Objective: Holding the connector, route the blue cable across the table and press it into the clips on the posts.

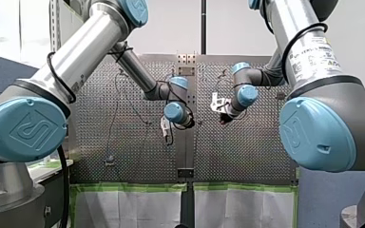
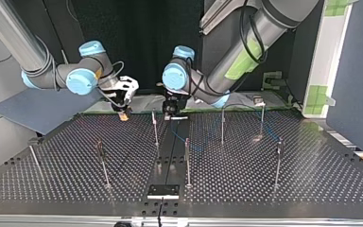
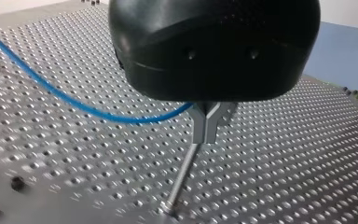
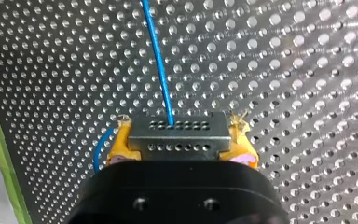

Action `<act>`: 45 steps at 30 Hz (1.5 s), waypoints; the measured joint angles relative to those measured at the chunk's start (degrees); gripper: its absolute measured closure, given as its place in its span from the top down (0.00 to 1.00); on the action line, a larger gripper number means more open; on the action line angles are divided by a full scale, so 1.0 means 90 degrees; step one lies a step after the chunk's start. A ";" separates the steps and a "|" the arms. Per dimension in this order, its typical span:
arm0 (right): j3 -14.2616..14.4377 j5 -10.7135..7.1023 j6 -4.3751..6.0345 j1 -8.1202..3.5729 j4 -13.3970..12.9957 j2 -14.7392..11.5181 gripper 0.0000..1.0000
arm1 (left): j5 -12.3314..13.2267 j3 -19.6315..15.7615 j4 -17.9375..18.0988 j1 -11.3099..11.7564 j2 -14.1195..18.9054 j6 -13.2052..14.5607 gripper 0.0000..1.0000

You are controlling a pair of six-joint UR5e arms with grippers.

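Right gripper (image 4: 182,140) is pinching the connector (image 4: 177,128), a small metal block with rows of holes, across its 2 ends between yellow pads (image 4: 121,142). The blue cable (image 4: 158,56) leaves the connector's face and runs ahead over the perforated table (image 4: 307,70). Left gripper (image 3: 206,137) has its 2 metal fingers pressed together at the tips, and the cable comes in at their root, so I judge it closed around the cable. I cannot tell whether it is squeezed tight or only caged. A post (image 3: 182,175) stands just under those tips. In the top view both grippers hang near the table's far edge, and the cable sags onto the table among the posts (image 2: 222,125). The clips are too small to read. Handling judgement: the cable is thin, light and floppy, it will bow and drag rather than push, and it likely slips through metal fingers. The connector is rigid and the only firm hold, so grip stays there. The second hold belongs on the cable close to whichever clip is next, with the slack kept short so the press goes straight in.
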 joint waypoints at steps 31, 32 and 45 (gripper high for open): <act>-0.0209 -0.0056 0.0019 -0.0437 -0.0054 0.0059 0.00 | 0.0331 0.0494 -0.0015 0.0440 -0.0276 0.0050 0.00; -0.0225 -0.0067 0.0004 -0.0440 -0.0054 0.0061 0.00 | 0.0337 0.0495 -0.0031 0.0435 -0.0276 0.0066 0.04; -0.0279 -0.0469 -0.0290 -0.0437 -0.0274 0.0068 0.00 | 0.0296 0.0499 -0.0543 0.0198 -0.0228 0.0341 1.00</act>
